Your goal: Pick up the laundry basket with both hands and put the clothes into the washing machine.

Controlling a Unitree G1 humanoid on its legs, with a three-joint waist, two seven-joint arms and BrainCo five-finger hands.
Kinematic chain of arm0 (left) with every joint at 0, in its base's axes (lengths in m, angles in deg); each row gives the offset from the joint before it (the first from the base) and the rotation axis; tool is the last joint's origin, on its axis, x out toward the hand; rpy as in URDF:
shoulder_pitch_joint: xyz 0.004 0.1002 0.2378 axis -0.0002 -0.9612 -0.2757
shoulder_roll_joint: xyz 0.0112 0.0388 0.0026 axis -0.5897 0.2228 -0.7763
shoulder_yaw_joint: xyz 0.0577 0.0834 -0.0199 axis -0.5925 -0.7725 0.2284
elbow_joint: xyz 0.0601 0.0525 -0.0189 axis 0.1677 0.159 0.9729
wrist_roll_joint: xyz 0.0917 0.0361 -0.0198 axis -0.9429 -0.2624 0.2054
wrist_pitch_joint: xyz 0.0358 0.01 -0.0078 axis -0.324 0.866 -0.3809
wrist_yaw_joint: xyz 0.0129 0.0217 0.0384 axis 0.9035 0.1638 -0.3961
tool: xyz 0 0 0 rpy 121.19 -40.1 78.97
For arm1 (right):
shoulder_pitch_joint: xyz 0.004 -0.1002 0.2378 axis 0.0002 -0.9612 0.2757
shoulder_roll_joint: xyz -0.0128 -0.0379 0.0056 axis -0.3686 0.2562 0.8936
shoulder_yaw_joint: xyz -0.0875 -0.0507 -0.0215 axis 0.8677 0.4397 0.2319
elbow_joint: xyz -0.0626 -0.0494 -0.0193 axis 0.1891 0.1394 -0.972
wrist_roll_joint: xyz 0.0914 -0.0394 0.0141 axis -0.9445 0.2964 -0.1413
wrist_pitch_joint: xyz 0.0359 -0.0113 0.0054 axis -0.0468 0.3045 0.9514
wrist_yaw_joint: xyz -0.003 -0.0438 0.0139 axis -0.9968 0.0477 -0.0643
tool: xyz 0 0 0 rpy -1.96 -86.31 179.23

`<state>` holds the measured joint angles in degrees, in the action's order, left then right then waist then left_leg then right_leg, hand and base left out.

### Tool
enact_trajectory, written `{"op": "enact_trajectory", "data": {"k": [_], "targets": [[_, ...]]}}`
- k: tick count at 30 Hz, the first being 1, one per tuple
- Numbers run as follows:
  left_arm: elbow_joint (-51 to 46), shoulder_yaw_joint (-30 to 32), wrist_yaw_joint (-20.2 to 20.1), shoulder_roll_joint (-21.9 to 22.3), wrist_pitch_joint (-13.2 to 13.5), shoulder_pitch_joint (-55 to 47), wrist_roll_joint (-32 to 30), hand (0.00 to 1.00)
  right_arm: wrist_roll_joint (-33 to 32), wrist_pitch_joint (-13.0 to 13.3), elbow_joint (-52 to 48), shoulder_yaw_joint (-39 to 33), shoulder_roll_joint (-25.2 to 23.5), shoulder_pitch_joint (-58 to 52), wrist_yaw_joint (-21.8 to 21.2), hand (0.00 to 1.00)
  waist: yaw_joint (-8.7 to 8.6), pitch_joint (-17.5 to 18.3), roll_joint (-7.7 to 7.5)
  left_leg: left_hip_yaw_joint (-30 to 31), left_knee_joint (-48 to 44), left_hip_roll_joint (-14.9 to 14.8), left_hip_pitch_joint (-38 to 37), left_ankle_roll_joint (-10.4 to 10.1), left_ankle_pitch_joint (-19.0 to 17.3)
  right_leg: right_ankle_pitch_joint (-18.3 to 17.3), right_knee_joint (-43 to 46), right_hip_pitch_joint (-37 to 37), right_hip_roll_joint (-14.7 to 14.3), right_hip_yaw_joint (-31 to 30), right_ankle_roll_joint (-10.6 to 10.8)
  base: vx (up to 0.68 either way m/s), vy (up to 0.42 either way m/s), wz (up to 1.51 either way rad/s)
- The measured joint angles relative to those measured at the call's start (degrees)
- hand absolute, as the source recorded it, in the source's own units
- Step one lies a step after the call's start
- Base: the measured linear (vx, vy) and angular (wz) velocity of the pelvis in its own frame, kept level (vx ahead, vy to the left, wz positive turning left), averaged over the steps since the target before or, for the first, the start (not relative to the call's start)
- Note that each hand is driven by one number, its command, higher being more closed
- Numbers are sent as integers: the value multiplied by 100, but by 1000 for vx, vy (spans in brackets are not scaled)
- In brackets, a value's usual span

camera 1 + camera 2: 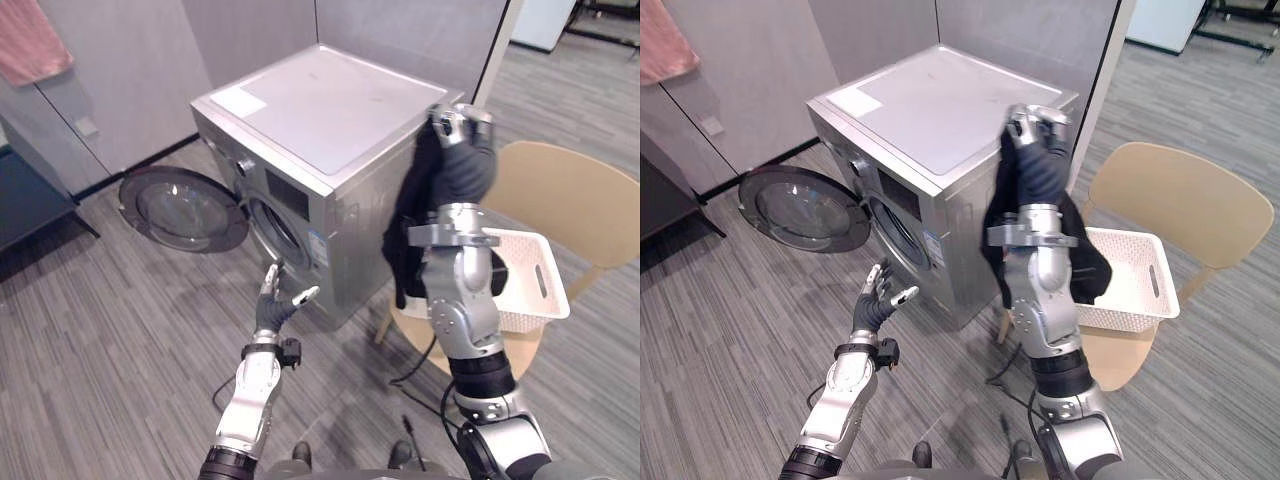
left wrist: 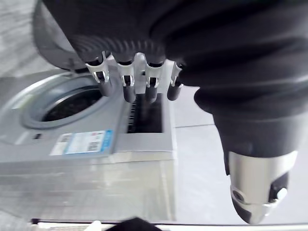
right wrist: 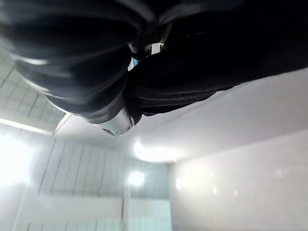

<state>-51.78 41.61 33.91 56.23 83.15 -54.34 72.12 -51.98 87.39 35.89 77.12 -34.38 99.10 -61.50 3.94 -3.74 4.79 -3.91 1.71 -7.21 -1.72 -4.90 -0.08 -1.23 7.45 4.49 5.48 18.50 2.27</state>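
The right hand is raised by the right corner of the silver washing machine. Its fingers are curled round a black garment, which hangs limp and creased below the hand, down the machine's right side. Just right of it, a white slotted laundry basket sits on a tan chair. The left hand hovers near the machine's front, fingers straight and spread wide, holding nothing. The round door stands open to the left.
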Motion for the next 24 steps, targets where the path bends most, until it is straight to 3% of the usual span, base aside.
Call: {"op": "enact_trajectory", "data": {"k": [6, 7, 11, 12, 15, 19, 20, 24], "targets": [[206, -972, 168, -100, 8, 831, -650, 0, -26, 10, 126, 961, -303, 595, -209, 100, -12, 141, -159, 61, 45, 44, -72, 32, 62, 254, -362, -235, -25, 14, 27, -85, 38, 4], [379, -1115, 279, -58, 4, 1034, -807, 100, -44, 21, 152, 1131, -354, 645, -215, 100, -12, 183, -181, 65, 48, 43, -92, 23, 69, 300, -422, -273, -46, 16, -19, -35, 6, -1], [1173, -1209, 715, 75, -102, 1886, -1356, 100, -345, 32, 228, 1541, -555, 713, -202, 100, -24, 232, -210, 68, 140, 18, -93, -15, 175, 454, -697, -341, -149, 22, -56, -26, -10, -3], [1486, -1211, 886, 84, -311, 2235, -1649, 100, -540, 33, 230, 1676, -571, 716, -167, 100, -32, 234, -211, 71, 233, 8, -88, -26, 268, 528, -830, -350, -189, 33, -47, -16, -30, -1], [1663, -1187, 1130, 86, -563, 2431, -1943, 100, -817, 43, 312, 1931, -581, 716, -86, 100, -135, 235, -211, 68, 257, 3, -97, -37, 290, 711, -1112, -472, -244, 34, -106, 0, 0, 0], [1662, -1125, 1281, 107, -665, 2417, -1972, 100, -1102, 112, 313, 2099, -593, 695, -91, 100, -166, 235, -211, 32, 269, 7, -94, -38, 290, 819, -1311, -534, -276, 10, -112, 6, 8, -4], [1662, -1071, 1333, 123, -673, 2401, -1966, 100, -1166, 142, 313, 2140, -594, 633, -101, 0, -167, 235, -211, 29, 273, 1, -98, -38, 290, 820, -1312, -535, -282, 7, -113, 0, 0, 0], [1585, -848, 1359, 159, -669, 2260, -1805, 100, -1336, 221, 316, 2174, -612, 261, -213, 0, -173, 236, -212, 29, 291, 2, -105, -38, 290, 820, -1312, -536, -281, 7, -113, 0, 0, 0]]}}
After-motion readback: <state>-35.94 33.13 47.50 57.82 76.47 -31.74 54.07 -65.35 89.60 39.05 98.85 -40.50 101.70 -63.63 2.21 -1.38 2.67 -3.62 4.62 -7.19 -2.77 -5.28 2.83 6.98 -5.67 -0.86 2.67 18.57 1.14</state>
